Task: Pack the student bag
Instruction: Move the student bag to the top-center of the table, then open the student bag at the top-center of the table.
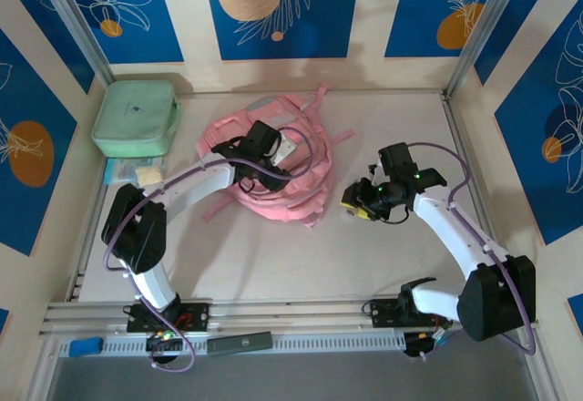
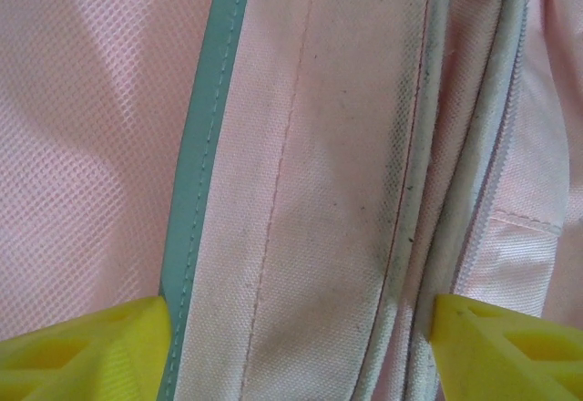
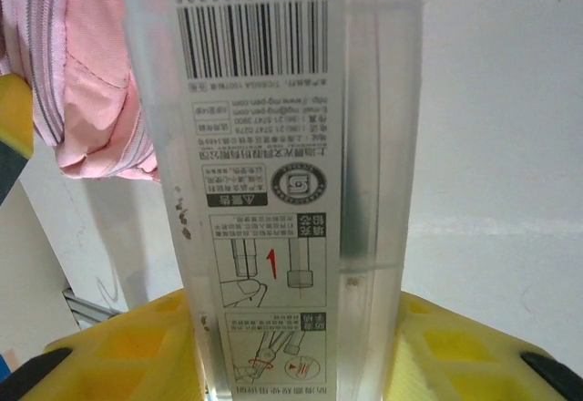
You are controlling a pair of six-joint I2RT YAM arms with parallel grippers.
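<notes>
The student bag lies crumpled and pink in the middle of the table. My left gripper is down on its top. In the left wrist view the left gripper is open, its yellow fingers wide apart, with a flat band of the bag's fabric and teal trim between them. My right gripper hovers just right of the bag. The right wrist view shows this gripper shut on a clear plastic box with a barcode label, upright, the bag behind it to the left.
A mint-green zipped case sits at the back left, with a small cream item and a blue packet in front of it. Metal frame posts and patterned walls enclose the white table.
</notes>
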